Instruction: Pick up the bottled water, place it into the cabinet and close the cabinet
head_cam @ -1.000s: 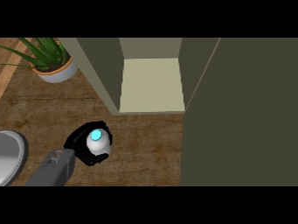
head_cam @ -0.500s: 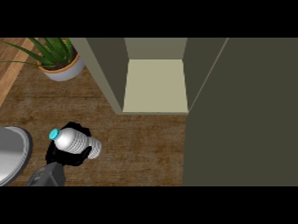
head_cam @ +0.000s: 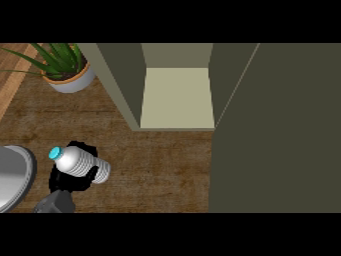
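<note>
Left robot hand (head_cam: 69, 176) curled round bottled water (head_cam: 81, 162), lifted, tilted. Cabinet (head_cam: 177, 97) open; placing, closing not yet done.

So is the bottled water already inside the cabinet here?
No, the bottled water is in the left hand over the counter, in front of the open cabinet.

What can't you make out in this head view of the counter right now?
- Right hand: not in the head view at all.
- Left hand: mostly hidden behind the water bottle it holds.
- Grey round object: cut off by the left edge.
- Cabinet top: cut off by the upper edge; its open door hides the counter at right.
</note>
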`<state>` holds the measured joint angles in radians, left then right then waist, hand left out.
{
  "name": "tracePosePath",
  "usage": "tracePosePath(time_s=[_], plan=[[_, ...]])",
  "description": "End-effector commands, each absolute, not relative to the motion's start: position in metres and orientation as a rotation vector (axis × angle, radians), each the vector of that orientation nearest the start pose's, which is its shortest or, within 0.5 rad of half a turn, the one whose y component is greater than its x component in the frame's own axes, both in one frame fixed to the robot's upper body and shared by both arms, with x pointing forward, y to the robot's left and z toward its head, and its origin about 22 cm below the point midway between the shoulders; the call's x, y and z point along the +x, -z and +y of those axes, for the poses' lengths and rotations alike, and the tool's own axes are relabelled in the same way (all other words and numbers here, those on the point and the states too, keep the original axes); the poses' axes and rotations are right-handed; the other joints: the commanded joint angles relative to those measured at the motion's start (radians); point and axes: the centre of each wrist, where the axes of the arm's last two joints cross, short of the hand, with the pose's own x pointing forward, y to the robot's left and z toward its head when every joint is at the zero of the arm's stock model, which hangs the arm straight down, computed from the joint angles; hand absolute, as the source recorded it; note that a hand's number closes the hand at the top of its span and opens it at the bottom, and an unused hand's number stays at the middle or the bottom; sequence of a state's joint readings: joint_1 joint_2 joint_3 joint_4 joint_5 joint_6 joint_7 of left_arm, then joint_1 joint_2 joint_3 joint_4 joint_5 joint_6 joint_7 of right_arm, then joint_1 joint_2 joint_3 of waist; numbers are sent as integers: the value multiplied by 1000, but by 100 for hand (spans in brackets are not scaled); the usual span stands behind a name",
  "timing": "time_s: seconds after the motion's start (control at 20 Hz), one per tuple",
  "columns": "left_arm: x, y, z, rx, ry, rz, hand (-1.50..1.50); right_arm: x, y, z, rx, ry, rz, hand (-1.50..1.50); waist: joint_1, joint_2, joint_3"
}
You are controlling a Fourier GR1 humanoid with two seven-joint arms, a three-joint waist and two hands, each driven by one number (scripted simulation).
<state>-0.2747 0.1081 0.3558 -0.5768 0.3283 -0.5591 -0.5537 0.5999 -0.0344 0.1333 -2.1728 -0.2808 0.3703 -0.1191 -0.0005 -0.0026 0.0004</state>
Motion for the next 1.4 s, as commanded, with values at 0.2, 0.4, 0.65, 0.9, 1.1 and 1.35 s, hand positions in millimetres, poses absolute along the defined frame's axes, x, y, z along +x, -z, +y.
tracePosePath(time_s=[0.2, 0.4, 0.65, 0.9, 1.1, 1.35], plan=[[247, 112, 275, -502, -415, -1552, 150, 98, -53, -240, 429, -13, -1782, -150, 2, -1, 1], [247, 85, 267, -499, -346, -1546, 150, 99, -65, -241, 439, -12, -1770, -150, 3, -1, 0], [255, 54, 242, -513, -316, -1612, 150, 108, -53, -231, 443, -14, -1761, -150, 1, 0, 0], [281, 2, 192, -508, -241, -1648, 150, 116, -46, -226, 459, 30, -1773, -150, -3, 0, 0], [298, -1, 167, -434, -229, -1670, 150, 117, -36, -222, 469, -6, -1782, -150, -9, 3, 0], [313, -22, 127, -399, -194, -1651, 150, 97, -41, -225, 451, -15, -1775, -150, -18, 2, 0]])
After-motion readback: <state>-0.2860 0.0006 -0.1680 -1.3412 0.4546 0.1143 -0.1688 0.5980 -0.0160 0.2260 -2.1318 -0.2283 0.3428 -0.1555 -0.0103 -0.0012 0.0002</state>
